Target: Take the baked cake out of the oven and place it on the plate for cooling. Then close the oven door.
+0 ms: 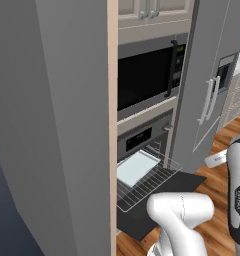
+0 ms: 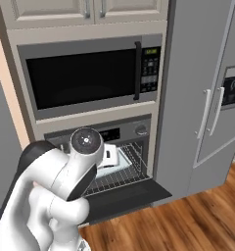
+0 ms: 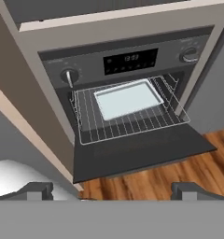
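Note:
The oven (image 3: 128,60) stands open, with two round knobs and a black display strip. Its oven door (image 3: 142,151) lies folded down flat, dark, over the wooden floor. The wire rack (image 3: 132,123) is pulled out over the door, and a pale flat rectangular tray (image 3: 128,99) lies on it. I cannot make out the cake on that tray. The plate is out of view. My gripper (image 3: 113,189) hangs open in front of the oven, above and short of the door's front edge, with nothing between its fingertips. Oven (image 1: 142,137), rack (image 1: 147,185) and door (image 2: 134,196) show from both sides.
A black-windowed microwave (image 2: 85,81) sits right above the oven. A tall grey fridge (image 2: 202,98) stands close on the right, and a grey cabinet side (image 1: 52,125) walls off the left. Wooden floor (image 2: 188,220) lies in front of the door.

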